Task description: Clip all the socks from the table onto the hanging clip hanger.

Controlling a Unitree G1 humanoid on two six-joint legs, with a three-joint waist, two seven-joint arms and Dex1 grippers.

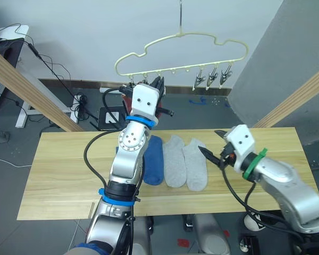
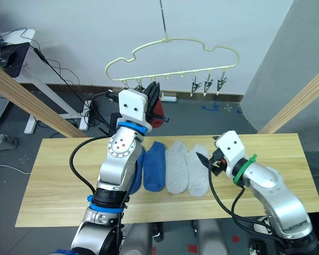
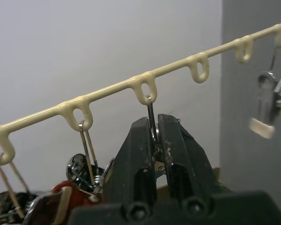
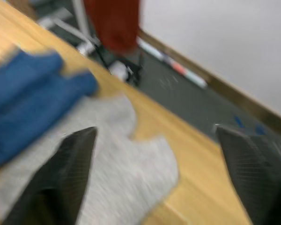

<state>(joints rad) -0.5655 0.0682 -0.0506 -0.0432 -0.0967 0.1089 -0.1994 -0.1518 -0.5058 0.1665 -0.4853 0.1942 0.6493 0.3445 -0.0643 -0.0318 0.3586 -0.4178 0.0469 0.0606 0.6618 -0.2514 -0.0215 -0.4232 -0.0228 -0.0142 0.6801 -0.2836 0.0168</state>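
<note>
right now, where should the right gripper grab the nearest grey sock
Best at the cuff end of the grey sock, coming down from above. It lies flat on the table beside the other grey sock, so only an edge can be pinched. The right gripper is open close by.

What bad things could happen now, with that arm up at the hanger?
1. The left gripper is shut on a metal clip; pulling it could swing the clip hanger on its hook.
2. The red sock hanging there might get knocked loose.
3. The right gripper, open over a grey sock, could grab two.
</note>
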